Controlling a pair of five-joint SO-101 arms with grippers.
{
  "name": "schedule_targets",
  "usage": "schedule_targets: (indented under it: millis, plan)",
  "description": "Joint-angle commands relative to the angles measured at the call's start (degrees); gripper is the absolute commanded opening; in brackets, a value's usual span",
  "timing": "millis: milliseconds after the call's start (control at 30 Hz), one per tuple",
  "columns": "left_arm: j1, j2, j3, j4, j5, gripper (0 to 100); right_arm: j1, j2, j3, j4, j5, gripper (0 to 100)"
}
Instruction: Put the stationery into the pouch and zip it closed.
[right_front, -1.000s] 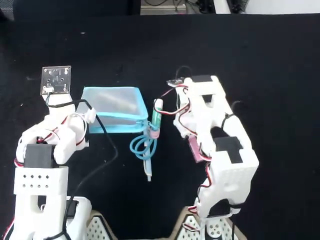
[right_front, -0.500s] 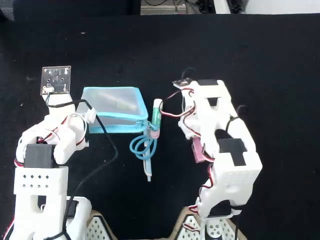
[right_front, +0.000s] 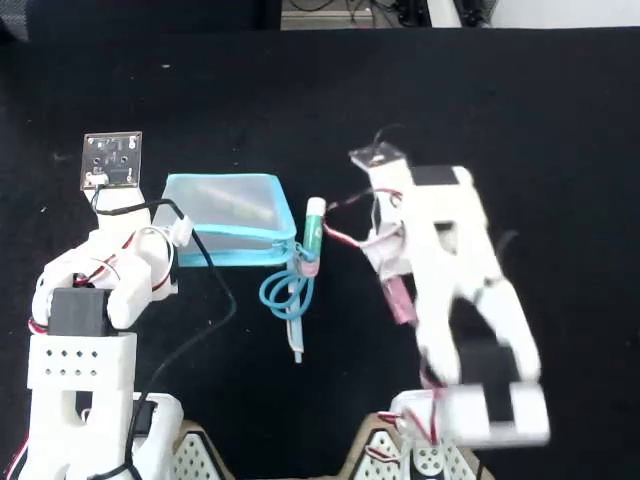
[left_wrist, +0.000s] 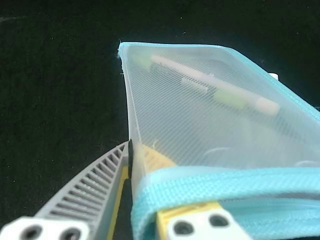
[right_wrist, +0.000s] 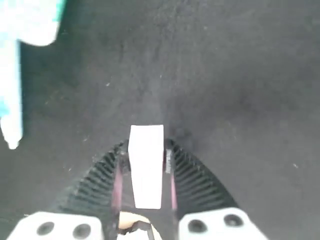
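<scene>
The translucent pouch (right_front: 225, 213) with a teal zip edge lies left of the table's middle. My left gripper (right_front: 178, 234) is shut on its left end. The left wrist view looks along the pouch (left_wrist: 200, 125) from the left gripper (left_wrist: 137, 152), and a white and green pen (left_wrist: 215, 90) lies inside. A green pen (right_front: 313, 233), a white pen (right_front: 297, 325) and a teal cord loop (right_front: 280, 292) lie at the pouch's right end. My right gripper (right_front: 400, 297) hangs to the right of them. In its wrist view, the right gripper (right_wrist: 146, 145) is shut on a white eraser (right_wrist: 146, 170).
A black cloth (right_front: 520, 120) covers the table, with free room at the far side and on the right. A black cable (right_front: 215, 300) runs from the left arm across the cloth near the pouch. Both arm bases stand at the near edge.
The right gripper has closed on the eraser and risen a little, still near the pens. The left arm and the pouch have not moved.
</scene>
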Motion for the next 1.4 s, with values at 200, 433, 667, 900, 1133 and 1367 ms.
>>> schedule_targets:
  millis: [200, 433, 667, 900, 1133, 1367]
  plan:
    - [-0.3, -0.4, -0.2, 0.2, 0.4, 3, -2.6, -41.6, 8.2, -1.1, 0.1, 1.1]
    - [-0.2, -0.4, -0.2, 0.2, 0.4, 3, -12.9, -58.2, 13.1, -7.2, -4.0, 1.1]
    - [-0.2, -0.4, -0.2, 0.2, 0.4, 3, -25.1, -73.3, 20.7, -20.1, -9.4, 1.1]
    - [-0.2, -0.4, -0.2, 0.2, 0.4, 3, -37.4, -85.2, 32.3, -38.2, -9.1, 1.1]
    - [-0.2, -0.4, -0.2, 0.2, 0.4, 3, -47.1, -89.6, 42.6, -51.6, -8.7, 1.2]
    - [-0.2, -0.4, -0.2, 0.2, 0.4, 3, -47.1, -90.2, 56.0, -70.8, -8.7, 1.2]
